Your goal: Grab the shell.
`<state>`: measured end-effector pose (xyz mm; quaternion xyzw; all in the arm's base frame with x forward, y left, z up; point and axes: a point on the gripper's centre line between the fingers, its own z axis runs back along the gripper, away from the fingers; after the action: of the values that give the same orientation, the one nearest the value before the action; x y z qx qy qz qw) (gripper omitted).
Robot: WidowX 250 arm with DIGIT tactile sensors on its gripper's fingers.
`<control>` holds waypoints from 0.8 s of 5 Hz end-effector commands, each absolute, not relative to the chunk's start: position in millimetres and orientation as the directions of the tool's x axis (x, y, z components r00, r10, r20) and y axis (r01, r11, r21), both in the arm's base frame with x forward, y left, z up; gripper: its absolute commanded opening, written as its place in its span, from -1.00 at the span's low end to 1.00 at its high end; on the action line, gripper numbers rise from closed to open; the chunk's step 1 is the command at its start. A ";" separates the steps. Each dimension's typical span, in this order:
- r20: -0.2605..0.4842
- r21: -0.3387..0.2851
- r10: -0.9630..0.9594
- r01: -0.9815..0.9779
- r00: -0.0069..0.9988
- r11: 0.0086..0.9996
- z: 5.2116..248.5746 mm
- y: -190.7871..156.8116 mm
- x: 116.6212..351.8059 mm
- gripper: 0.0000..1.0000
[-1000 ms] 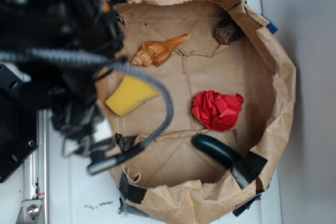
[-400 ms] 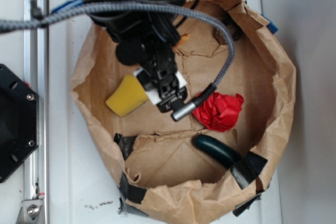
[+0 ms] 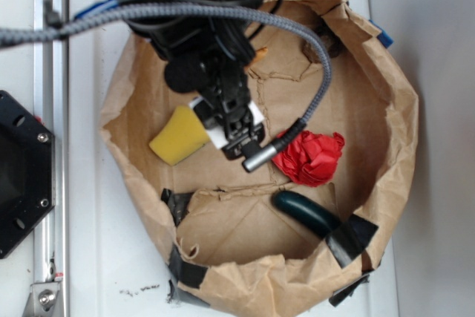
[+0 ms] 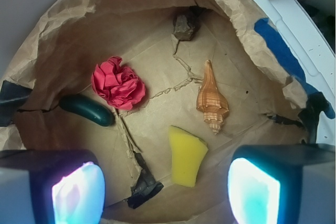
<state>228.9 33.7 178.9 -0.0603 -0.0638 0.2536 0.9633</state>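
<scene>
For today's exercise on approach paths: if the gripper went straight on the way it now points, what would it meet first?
Probably the sponge, which lies between the open gripper's fingers in the wrist view. The shell sits beyond and to the right. Depth is unclear.

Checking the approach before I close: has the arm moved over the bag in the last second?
Yes. The arm swung from the bag's left edge to over the paper bag, covering most of the shell; the gripper is open.
</scene>
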 end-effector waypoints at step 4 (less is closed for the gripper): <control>0.140 -0.033 0.639 -0.642 0.756 0.766 99.5 71.5 251.4 1.00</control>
<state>250.3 61.4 88.6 0.0099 -0.0493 0.3380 0.9398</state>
